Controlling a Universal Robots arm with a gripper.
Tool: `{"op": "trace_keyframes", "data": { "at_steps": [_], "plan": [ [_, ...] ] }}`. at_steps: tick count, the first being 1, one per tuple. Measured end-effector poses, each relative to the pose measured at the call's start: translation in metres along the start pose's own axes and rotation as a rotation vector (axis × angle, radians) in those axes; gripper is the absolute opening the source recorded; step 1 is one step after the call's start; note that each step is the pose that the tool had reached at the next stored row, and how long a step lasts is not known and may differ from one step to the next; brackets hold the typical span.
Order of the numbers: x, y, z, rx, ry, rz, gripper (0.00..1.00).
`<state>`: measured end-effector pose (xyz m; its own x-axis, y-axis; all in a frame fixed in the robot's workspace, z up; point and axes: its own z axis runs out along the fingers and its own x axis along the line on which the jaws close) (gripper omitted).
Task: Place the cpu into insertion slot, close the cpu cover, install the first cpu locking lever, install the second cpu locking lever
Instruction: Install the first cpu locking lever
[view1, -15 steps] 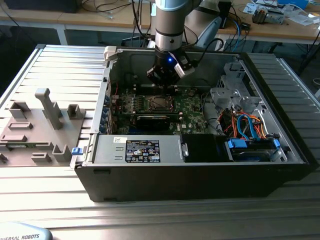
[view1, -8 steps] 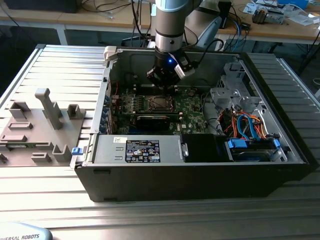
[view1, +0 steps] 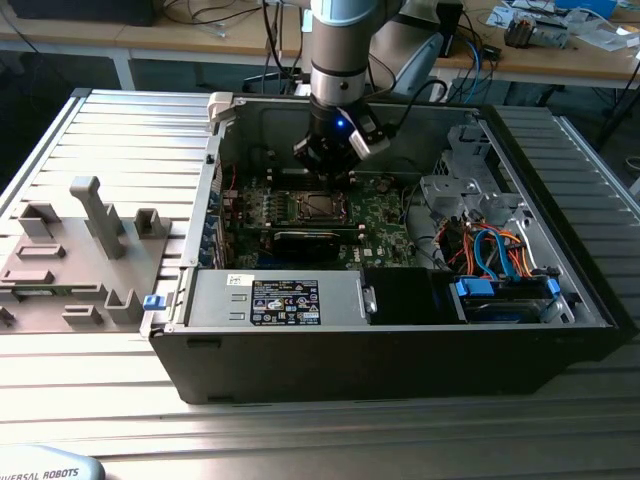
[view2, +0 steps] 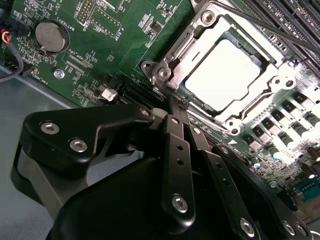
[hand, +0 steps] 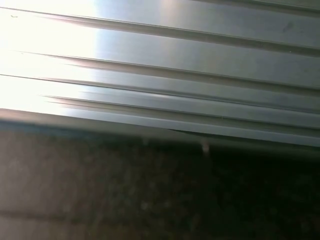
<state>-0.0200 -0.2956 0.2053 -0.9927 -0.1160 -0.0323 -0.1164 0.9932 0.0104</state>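
The gripper (view1: 330, 160) hangs from the arm (view1: 340, 45) inside the open computer case (view1: 400, 340), low over the far part of the green board (view1: 375, 215). In the second wrist view its black fingers (view2: 177, 150) lie pressed together with no gap between them, clenched on nothing that can be made out, and their tips sit right at the near edge of the socket.

The chip (view2: 222, 75) lies flat in the socket, its pale metal top glaring in the light. The cover (view2: 182, 45), a silvery frame, is folded down around it, so the chip shows through the square window. A thin lever (view2: 265, 30) runs along the far side of the frame. In the exterior view the socket (view1: 318, 208) sits just below the gripper, near the middle of the board.

A round coin battery (view2: 50, 36) sits on the board, well apart from the socket. Toward the exterior view's right, the case holds a metal drive cage (view1: 470, 185) and a bundle of blue and orange cables (view1: 495, 250).

The case rests on a ribbed metal table (view1: 120, 120); in the first wrist view these ribs (hand: 200, 55) shine brightly. On the exterior view's left lies a grey tray (view1: 70, 260) with upright holders. Behind, a wooden bench (view1: 560, 55) carries loose wires.
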Motion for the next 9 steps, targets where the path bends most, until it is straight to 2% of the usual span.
{"op": "trace_keyframes", "data": {
  "at_steps": [9],
  "plan": [
    [-0.0003,-0.0001,0.0033,0.0055,0.0009,0.0,0.11]
  ]
}}
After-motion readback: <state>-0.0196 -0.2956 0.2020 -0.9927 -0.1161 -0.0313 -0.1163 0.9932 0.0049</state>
